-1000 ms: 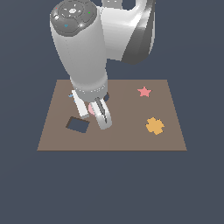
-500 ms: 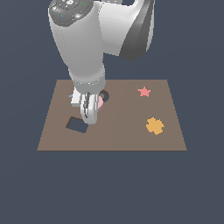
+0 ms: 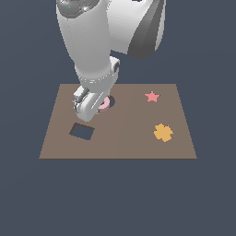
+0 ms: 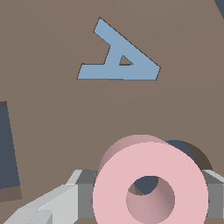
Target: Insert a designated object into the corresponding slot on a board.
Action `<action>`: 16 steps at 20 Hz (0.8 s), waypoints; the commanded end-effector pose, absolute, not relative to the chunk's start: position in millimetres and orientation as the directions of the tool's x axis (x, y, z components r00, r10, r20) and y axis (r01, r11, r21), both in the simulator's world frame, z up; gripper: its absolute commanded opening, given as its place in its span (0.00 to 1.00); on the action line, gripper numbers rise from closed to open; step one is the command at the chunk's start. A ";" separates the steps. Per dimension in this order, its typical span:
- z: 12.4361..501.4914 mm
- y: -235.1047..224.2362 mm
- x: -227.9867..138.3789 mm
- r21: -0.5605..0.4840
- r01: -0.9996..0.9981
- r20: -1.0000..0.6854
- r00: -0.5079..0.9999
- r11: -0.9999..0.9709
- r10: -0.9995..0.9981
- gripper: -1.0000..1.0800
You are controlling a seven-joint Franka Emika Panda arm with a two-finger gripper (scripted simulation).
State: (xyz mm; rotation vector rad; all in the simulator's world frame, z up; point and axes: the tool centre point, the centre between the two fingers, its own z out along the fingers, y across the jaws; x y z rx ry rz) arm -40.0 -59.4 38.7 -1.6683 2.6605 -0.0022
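The small flat pink ring with a round hole [image 4: 148, 183] sits in the robot's grey pincer [image 3: 92, 105], which is clamped on it from both sides. In the wrist view, grey fingers [image 4: 74, 192] show on each side of the ring. The ring is held low over the flat brown board with cut-out shapes [image 3: 120, 143], a little left of the dark round slot [image 4: 188, 151] and only partly over it. A bit of that dark slot peeks out from behind the ring, and more dark shows through the ring's hole. In the exterior view about half of the ring shows beside the pincer, which hides the rest.

The step in hand looks like the lining up, just before the ring goes in. The ring does not seem to sit flat in the slot yet, though the pictures do not show this clearly. The next move calls for a small nudge so the ring sits square over the slot, then a slow push down, then letting go.

A red star [image 3: 151, 97], an orange cross-shaped piece [image 3: 163, 132], a dark square hole [image 3: 82, 131] and a blue letter A shape [image 4: 118, 54] are also on the board.
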 end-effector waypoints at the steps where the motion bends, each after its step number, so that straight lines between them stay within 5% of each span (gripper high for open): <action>1: 39.2 -57.4 -44.6 -0.002 -0.852 -0.001 -0.524 0.524 -0.852 0.00; 16: 40.5 -44.9 -59.5 -0.001 -0.602 -0.001 -0.798 0.798 -0.602 0.00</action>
